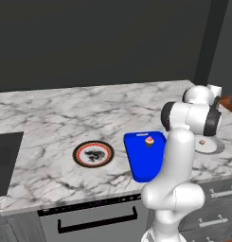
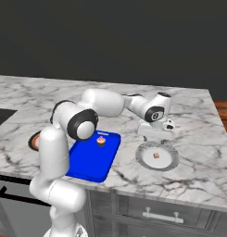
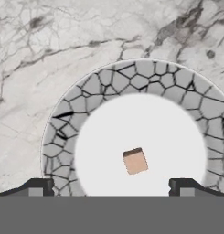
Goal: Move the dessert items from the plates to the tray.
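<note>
Left base view, going left to right: a round plate with a black-and-red rim (image 1: 93,154) lies flat on the veined marble counter (image 1: 56,118). Beside it sits the smooth blue tray (image 1: 142,158), rounded at the corners, with the pink-topped cupcake (image 1: 149,141) on its far end. Further right, a pale plate (image 3: 99,87) with a crackle-patterned rim holds a small tan cube (image 3: 135,161) in its plain white centre. My claw (image 3: 111,185) hangs spread wide above it, grasping nothing, with bare marble around the plate.

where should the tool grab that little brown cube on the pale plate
Take the brown cube across two opposite flat sides, coming straight down from above. It lies alone on the pale plate, and the open tool hangs over it with room on each side.
</note>
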{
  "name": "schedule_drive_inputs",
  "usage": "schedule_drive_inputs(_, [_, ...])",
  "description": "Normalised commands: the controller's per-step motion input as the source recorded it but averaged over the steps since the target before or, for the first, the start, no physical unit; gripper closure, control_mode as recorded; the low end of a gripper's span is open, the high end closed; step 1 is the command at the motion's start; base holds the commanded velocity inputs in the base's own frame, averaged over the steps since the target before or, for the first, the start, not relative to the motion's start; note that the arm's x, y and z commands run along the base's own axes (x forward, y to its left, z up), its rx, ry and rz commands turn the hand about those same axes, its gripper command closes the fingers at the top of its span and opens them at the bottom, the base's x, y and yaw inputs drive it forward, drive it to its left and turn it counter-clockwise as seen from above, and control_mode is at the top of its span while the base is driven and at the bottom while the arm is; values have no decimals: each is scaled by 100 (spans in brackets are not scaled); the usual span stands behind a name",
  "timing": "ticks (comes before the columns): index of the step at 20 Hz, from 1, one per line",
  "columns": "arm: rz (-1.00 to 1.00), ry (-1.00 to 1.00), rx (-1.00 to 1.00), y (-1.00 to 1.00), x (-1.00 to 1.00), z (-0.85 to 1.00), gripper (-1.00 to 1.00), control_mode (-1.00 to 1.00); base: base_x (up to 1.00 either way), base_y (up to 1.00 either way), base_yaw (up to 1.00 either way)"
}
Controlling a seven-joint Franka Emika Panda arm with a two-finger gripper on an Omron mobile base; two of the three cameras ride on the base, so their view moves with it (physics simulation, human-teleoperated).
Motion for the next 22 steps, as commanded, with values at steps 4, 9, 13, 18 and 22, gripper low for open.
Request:
schedule_drive_inputs(4, [-3, 2, 0, -5, 0, -52, -100, -100, 0, 0, 0])
schedule_drive_inputs(9, [-4, 0, 0, -19, -1, -13, -100, -100, 0, 0, 0])
schedule_drive_inputs(13, [-2, 0, 0, -14, -14, 0, -100, -100, 0, 0, 0])
schedule_drive_inputs(18, [0, 0, 0, -2, -11, 0, -100, -100, 0, 0, 0])
schedule_drive_inputs(22, [0, 0, 0, 0, -3, -8, -100, -100, 0, 0, 0])
